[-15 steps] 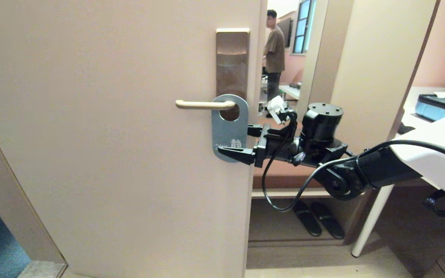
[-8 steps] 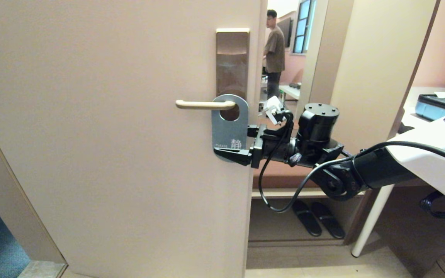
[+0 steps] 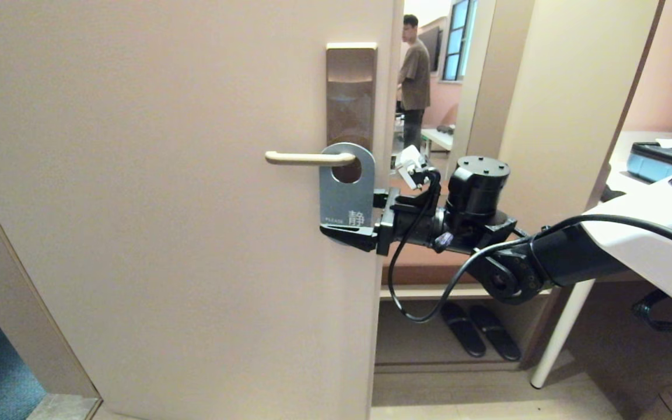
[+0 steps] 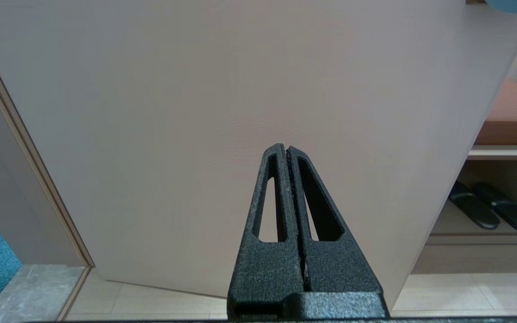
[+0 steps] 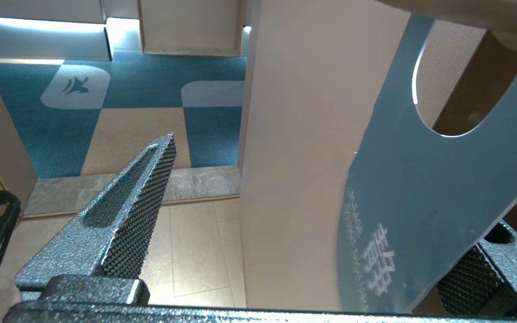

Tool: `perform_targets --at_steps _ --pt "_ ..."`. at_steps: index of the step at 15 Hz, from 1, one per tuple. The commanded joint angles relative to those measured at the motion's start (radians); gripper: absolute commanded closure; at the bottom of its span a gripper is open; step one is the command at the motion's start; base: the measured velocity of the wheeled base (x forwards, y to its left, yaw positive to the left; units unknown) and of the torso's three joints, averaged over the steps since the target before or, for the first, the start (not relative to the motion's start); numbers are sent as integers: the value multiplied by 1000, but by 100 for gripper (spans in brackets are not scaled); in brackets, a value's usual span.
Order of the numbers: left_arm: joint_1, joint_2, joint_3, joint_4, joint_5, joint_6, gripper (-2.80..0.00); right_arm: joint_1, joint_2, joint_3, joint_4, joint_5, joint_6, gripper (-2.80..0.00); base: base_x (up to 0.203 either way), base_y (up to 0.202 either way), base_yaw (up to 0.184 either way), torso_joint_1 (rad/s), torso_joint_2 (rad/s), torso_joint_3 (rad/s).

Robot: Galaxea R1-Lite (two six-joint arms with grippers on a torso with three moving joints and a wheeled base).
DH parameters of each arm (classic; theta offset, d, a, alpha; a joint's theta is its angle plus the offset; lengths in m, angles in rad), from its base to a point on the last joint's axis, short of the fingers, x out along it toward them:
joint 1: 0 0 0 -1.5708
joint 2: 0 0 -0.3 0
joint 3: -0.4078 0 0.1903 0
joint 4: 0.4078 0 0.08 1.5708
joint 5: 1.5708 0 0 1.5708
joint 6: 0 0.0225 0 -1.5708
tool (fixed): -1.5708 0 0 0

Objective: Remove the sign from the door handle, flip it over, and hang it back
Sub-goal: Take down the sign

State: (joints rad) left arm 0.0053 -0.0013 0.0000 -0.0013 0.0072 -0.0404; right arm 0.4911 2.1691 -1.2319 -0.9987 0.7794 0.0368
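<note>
The sign hangs by its oval hole on the door handle, grey-blue face outward, while the right pincer reaches in from the door's free edge with its jaws spread wide and nothing grasped; one finger lies in front of the sign's lower end, and in the right wrist view the sign stands between the two ridged fingers. The risk, as I judge it, is a poor bite: the sign is thin, flat and smooth (likely slippery against the knurled pads), so a closing finger may push it flat against the door or swing it on the lever instead of catching it. Pulling sideways with a weak hold could also snag the hole on the lever's curved root by the bronze-brown lock plate. The handle is a slim cream-gold bar, rounded and glossy. The left pincer is clenched on nothing, parked low before the door.
</note>
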Motion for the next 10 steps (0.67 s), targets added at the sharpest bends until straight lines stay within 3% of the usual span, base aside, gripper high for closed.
perform_targets --at_steps 1,10 --pt "1 1 0 0 0 -1 0 -2 6 -1 -6 4 0 -280 0 0 0 0 0 0" --pt "1 1 0 0 0 -1 0 -1 6 -4 -5 -74 66 -280 0 0 0 0 0 0"
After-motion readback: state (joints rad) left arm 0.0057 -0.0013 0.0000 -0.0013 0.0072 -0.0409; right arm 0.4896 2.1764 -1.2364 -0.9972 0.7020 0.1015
